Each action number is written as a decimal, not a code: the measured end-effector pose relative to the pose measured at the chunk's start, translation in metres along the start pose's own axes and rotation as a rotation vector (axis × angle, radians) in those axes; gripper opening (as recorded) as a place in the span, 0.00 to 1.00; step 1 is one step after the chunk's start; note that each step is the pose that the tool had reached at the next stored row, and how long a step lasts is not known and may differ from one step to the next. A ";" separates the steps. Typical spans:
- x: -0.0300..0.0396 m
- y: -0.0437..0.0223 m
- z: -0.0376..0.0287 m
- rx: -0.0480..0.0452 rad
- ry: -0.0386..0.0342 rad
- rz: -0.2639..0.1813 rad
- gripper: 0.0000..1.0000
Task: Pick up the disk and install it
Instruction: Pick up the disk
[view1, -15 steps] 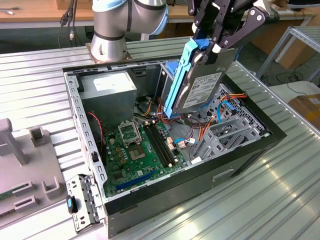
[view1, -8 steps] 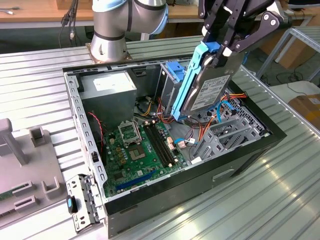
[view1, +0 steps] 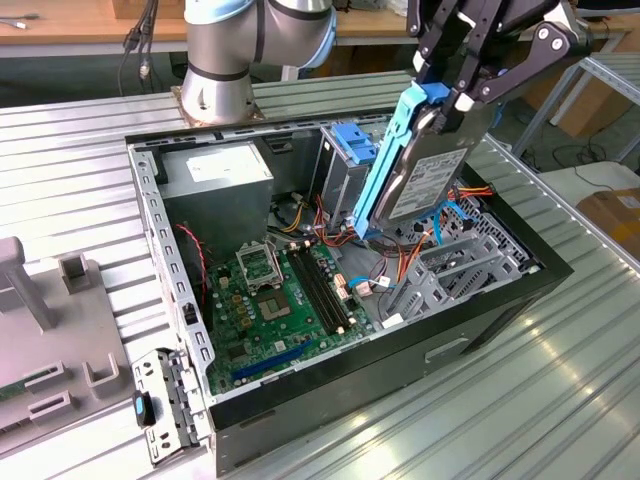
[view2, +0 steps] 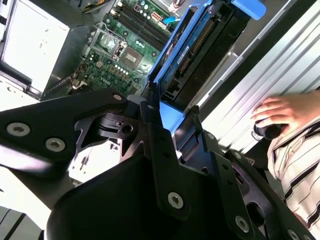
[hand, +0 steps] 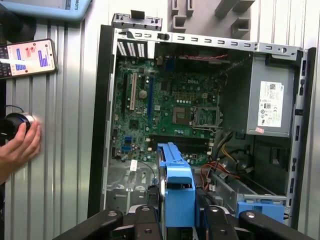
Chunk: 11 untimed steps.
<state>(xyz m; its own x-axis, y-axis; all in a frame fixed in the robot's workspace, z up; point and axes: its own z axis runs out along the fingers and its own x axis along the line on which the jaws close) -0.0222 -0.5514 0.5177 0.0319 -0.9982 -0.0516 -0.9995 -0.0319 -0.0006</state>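
Note:
The disk (view1: 432, 175) is a flat grey drive with a white label and a blue bracket (view1: 392, 150) along its side. It hangs nearly upright, slightly tilted, over the open computer case (view1: 152, 215), above the drive bay at the exterior view's right. My gripper (view1: 455, 95) is shut on the disk's upper end. In the first wrist view the disk (hand: 177, 182) sits edge-on between my black fingers (hand: 145, 220), over the case floor beside the motherboard. In the second wrist view the disk (view2: 200, 47) extends away from my gripper (view2: 172, 115).
Inside the case are a grey power-supply box (view1: 215, 178), a green motherboard (view1: 280, 290), loose cables (view1: 400, 265) and a metal cage with a blue latch (view1: 350, 145). A grey fixture (view1: 50, 330) stands beside the case. A person's hand (hand: 20, 145) rests near a phone (hand: 27, 57).

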 end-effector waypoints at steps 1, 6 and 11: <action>0.0001 -0.0027 0.0000 0.0001 0.0000 0.000 0.36; 0.0026 -0.0205 -0.0001 0.0002 0.0000 0.003 0.36; 0.0125 -0.0270 -0.0003 0.0005 0.0000 0.008 0.36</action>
<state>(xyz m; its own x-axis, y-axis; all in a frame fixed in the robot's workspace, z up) 0.0052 -0.5631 0.5174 0.0240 -0.9984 -0.0516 -0.9997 -0.0240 -0.0007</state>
